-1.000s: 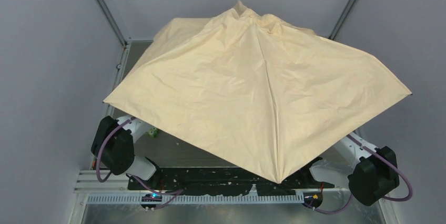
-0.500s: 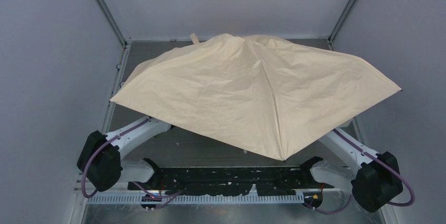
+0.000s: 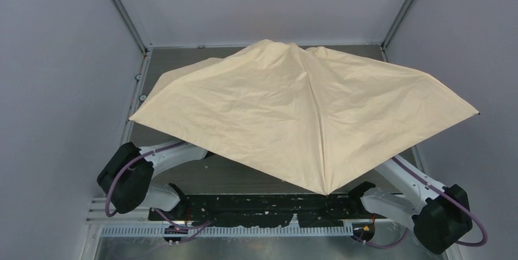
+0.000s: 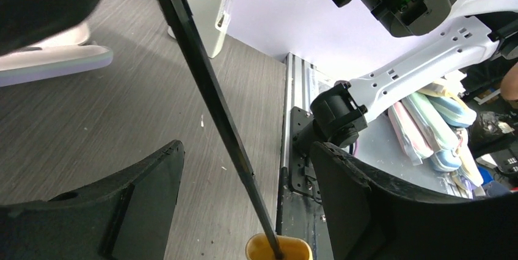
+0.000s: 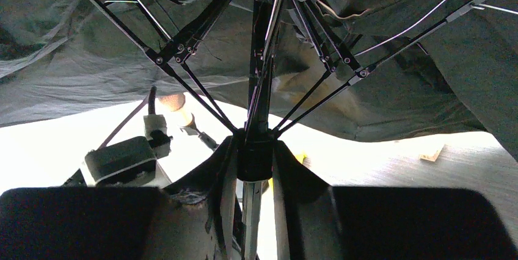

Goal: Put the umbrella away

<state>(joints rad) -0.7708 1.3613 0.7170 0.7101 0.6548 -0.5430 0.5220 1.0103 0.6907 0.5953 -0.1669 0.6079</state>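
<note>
1 open beige umbrella (image 3: pixel 305 113) covers the table (image 3: pixel 244 177), right gripper (image 5: pixel 255 153) clamped on its black hub (image 5: pixel 256 141), left gripper (image 4: pixel 244 193) spread loose around its shaft (image 4: pixel 204 83).

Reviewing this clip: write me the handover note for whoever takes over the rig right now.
The umbrella is open, its canopy spread over the table and hiding both grippers from the top view.
The left gripper is open; the black shaft runs between its fingers ungripped, with the tan handle at the near end.
The right gripper is shut on the runner under the canopy.
Done: nothing visibly folded.
Left: collapse the canopy, shorten the shaft, stow the umbrella.
</note>
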